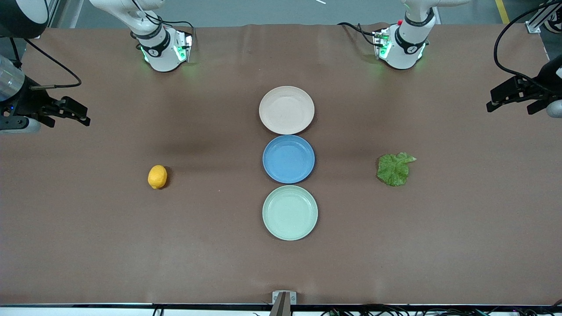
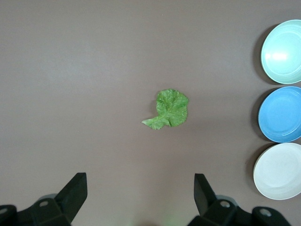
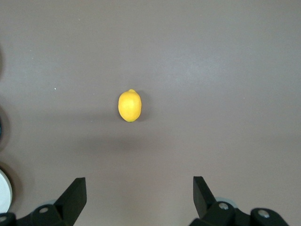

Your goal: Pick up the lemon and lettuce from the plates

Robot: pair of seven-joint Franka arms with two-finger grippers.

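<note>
The lemon lies on the bare table toward the right arm's end, apart from the plates; it also shows in the right wrist view. The lettuce lies on the bare table toward the left arm's end and shows in the left wrist view. The beige-pink plate and the mint plate are empty. My right gripper is open and empty, up over the table's right-arm end. My left gripper is open and empty, up over the left-arm end.
An empty blue plate sits between the beige-pink plate and the mint plate, all three in a row down the table's middle. The brown table mat covers the whole surface. The arm bases stand along the edge farthest from the front camera.
</note>
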